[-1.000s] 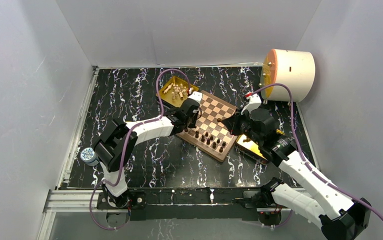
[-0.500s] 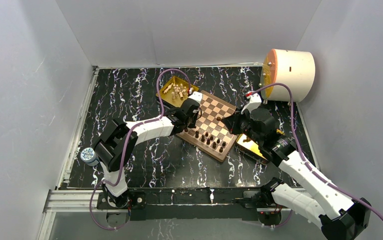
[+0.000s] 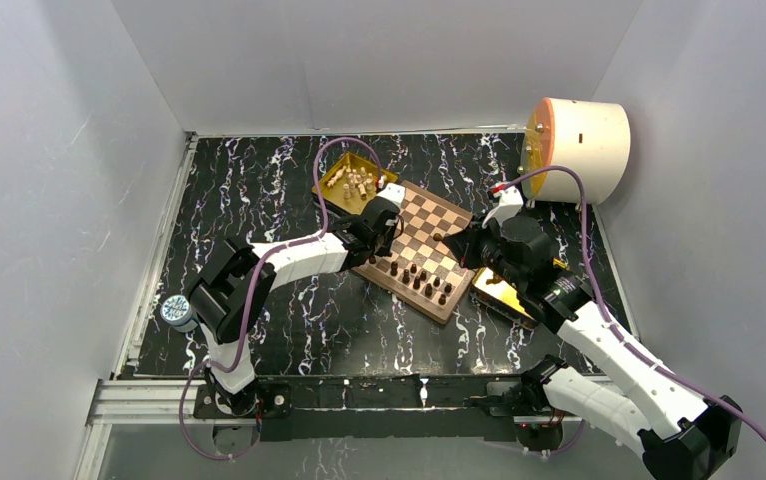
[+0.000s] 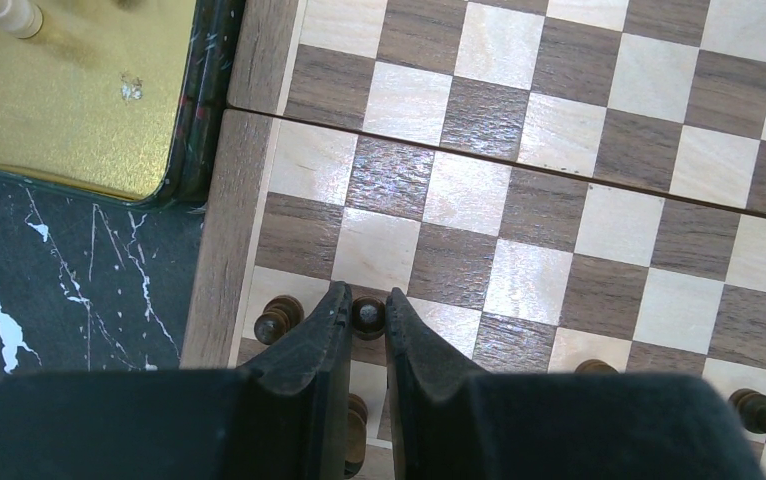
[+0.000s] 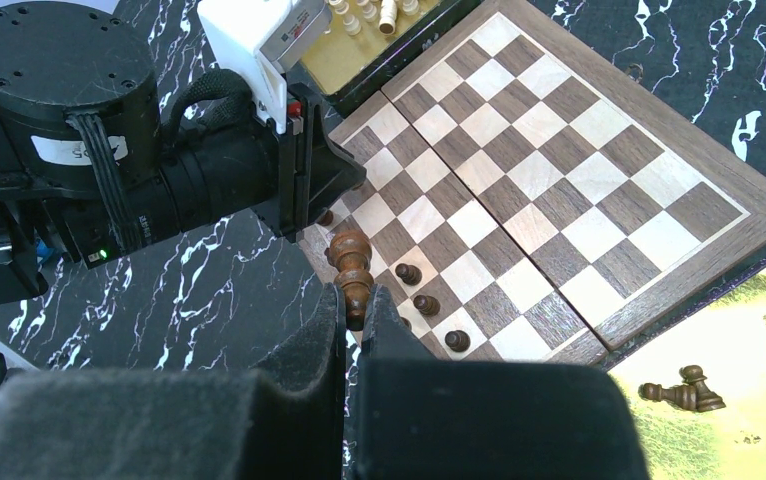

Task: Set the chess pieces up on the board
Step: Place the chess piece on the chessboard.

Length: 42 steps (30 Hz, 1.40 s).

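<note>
- Left tray (image 3: 331, 172): sits on the tabletop against the board's far-left corner. It holds the cream pieces (image 3: 359, 183); none is on the board yet.
- Left hand (image 4: 367, 296): nearly closed, its fingertips pinching the head of an upright dark pawn (image 4: 367, 314) near the board's left edge. A second pawn (image 4: 277, 321) stands just beside.
- Board (image 3: 437, 215): dark pieces stand in rows along the near side. The far half is bare.
- Right hand (image 5: 356, 298): fully closed on a tall dark piece (image 5: 351, 258), whose long axis runs in line with the fingers, which point nearly level, leftward across the board. The open back-row squares probably lie nearer the left arm.
- Right tray (image 5: 759, 330): just beside the board's near-right edge, with two dark pieces (image 5: 684, 392) lying on their sides.
</note>
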Each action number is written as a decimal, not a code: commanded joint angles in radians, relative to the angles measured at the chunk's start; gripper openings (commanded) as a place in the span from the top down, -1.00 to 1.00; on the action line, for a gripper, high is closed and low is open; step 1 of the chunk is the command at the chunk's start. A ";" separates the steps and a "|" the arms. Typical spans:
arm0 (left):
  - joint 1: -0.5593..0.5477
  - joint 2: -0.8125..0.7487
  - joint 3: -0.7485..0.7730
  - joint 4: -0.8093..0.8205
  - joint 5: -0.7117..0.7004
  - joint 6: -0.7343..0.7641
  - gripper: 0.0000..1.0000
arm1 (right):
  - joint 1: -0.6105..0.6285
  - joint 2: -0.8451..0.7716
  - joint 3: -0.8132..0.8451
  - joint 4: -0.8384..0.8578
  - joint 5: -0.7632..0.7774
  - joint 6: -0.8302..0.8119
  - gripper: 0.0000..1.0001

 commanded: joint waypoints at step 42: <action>0.002 0.007 0.000 -0.005 -0.002 0.013 0.61 | 0.005 -0.011 -0.016 0.083 -0.003 0.005 1.00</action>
